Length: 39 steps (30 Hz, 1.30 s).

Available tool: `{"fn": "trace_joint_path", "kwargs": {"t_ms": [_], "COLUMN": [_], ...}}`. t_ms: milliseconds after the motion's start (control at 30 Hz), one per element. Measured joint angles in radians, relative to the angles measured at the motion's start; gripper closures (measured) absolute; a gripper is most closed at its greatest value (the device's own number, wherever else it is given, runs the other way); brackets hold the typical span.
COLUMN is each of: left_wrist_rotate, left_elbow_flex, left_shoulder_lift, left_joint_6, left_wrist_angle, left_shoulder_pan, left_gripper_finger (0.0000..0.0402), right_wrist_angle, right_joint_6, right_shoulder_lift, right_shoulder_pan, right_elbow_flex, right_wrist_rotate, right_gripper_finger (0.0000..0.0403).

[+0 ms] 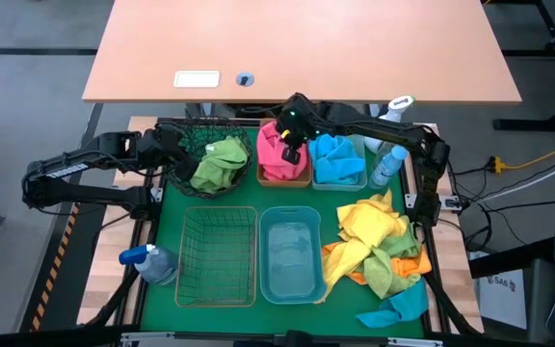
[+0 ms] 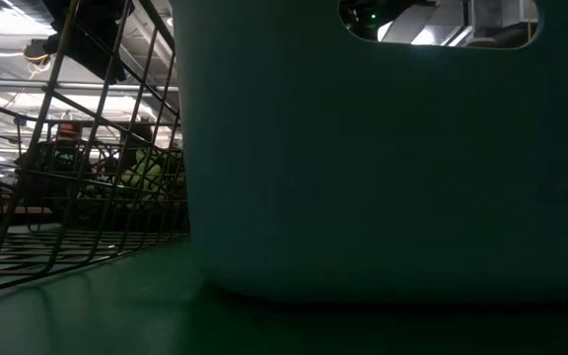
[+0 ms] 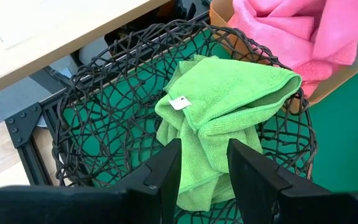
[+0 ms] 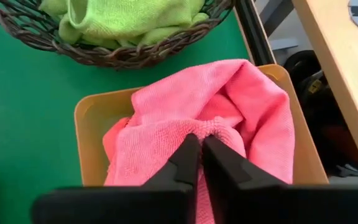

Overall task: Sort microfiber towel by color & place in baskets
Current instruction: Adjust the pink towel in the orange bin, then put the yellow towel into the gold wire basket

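Right gripper (image 4: 199, 146) pinches the pink towel (image 4: 229, 118) over the amber bin (image 4: 89, 134), upper centre of frame. Drop-off step; next, probably release and fetch from the towel pile (image 1: 374, 246). Left gripper (image 3: 204, 162) hangs spread over the green basket (image 3: 92, 112).

We see a green towel (image 1: 218, 162) heaped in the dark wire-mesh basket (image 1: 192, 141), a pink towel (image 1: 279, 152) in the amber bin (image 1: 284, 181) and a blue towel (image 1: 336, 158) in the blue bin (image 1: 340, 182). The rectangular wire basket (image 1: 218, 256) and pale blue bin (image 1: 290, 254) sit nearer, beside a loose towel pile (image 1: 379, 246).
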Motion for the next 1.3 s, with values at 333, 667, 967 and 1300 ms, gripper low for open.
{"fn": "trace_joint_path", "kwargs": {"t_ms": [333,667,967,1300], "left_wrist_rotate": [0.000,0.000,0.003,0.123], "left_elbow_flex": [0.000,0.000,0.000,0.000], "left_shoulder_lift": [0.000,0.000,0.000,0.008], "left_joint_6": [0.000,0.000,0.000,0.127], "left_wrist_angle": [0.001,0.001,0.020,0.305], "left_shoulder_pan": [0.000,0.000,0.000,-0.062], "left_gripper_finger": [0.0277,0.0277,0.0277,0.0277], "right_wrist_angle": [-0.034,-0.439,-0.822,-0.791], "right_joint_6": [0.000,0.005,0.008,0.188], "right_shoulder_lift": [0.000,-0.003,-0.058,-0.229], "right_shoulder_pan": [0.000,0.001,0.124,0.444], "right_elbow_flex": [0.013,0.273,0.376,0.136], "right_wrist_rotate": [-0.001,0.028,-0.207,-0.093], "right_gripper_finger": [0.0222,0.0165,0.0169,0.0170]}}
